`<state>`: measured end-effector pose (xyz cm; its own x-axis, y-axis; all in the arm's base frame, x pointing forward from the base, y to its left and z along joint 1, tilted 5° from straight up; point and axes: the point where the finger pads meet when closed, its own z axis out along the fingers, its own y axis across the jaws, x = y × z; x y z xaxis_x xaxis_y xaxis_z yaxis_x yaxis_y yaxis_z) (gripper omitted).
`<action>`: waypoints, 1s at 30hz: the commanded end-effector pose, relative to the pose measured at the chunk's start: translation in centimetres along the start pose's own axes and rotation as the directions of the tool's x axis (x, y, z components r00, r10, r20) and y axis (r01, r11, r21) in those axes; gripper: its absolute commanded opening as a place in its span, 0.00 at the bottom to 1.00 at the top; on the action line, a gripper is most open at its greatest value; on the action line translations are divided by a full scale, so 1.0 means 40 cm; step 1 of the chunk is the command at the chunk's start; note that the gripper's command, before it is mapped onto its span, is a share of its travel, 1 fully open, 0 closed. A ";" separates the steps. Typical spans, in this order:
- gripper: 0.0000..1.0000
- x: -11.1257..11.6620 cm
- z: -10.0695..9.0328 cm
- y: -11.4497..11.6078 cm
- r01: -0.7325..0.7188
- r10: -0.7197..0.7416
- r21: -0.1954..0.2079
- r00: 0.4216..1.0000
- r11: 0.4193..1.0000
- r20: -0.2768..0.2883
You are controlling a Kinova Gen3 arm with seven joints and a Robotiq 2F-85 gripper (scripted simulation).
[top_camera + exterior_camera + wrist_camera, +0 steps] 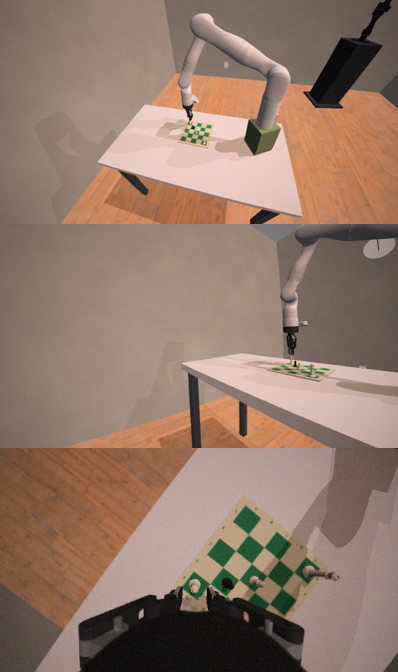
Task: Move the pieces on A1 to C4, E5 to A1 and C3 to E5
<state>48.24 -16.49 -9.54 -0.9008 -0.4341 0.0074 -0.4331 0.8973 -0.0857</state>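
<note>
Jaws part-spread and pinching nothing, poised directly above the white pawn (194, 585) at the board's (235, 513) corner; descend plumb, straddle it, then pinch.

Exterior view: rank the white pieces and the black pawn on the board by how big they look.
1. Tall white piece at the near corner: largest, though it is also nearest the camera.
2. Black pawn, middle white pawn and white pawn under the gripper: too alike to rank.
</note>
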 end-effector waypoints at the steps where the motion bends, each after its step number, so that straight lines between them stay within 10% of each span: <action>1: 0.37 -0.002 -0.002 -0.001 0.000 0.000 0.001 1.000 1.000 0.002; 30: 0.37 -0.002 0.081 -0.001 0.000 0.000 0.001 1.000 1.000 0.002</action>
<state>48.66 -16.82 -12.14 -0.9009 -0.4340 0.0007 -0.4323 0.8971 -0.0912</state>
